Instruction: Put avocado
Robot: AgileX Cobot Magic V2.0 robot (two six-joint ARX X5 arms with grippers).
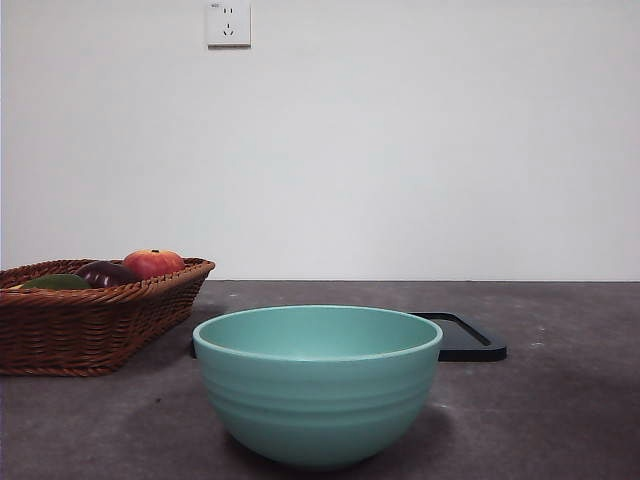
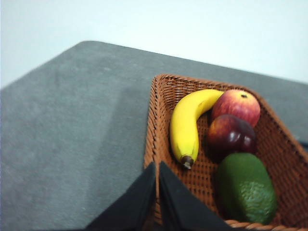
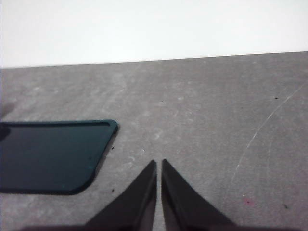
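Nearest to me in the front view stands a turquoise bowl point(image 1: 318, 382), upright on the grey table point(image 1: 560, 420), and I can see nothing inside it from this low angle. Just behind it, to the right, a flat black tray point(image 1: 470, 340) lies on the tabletop; its corner shows again in the right wrist view point(image 3: 53, 154). Further left sits a brown wicker basket point(image 1: 90, 325) holding the fruit.

My left gripper point(image 2: 158, 168) hangs over the rim of the basket point(image 2: 153, 125), its two black jaws pressed together with only a thin slit between them, gripping nothing. In that view the avocado point(image 2: 246, 188) lies in the basket, dull dark green, untouched and a little apart from the jaws. Next to it rests a dark purple fruit point(image 2: 231, 135), then a red apple point(image 2: 236, 106) touching it, and a banana point(image 2: 187, 122) curves along beside both. From the front, only a green sliver of the avocado point(image 1: 55, 282) peeks above the rim.

My right gripper point(image 3: 159, 166) hovers over bare table near the tray's corner, jaws likewise closed up and holding nothing.

On the far wall there is a white socket point(image 1: 228, 23).
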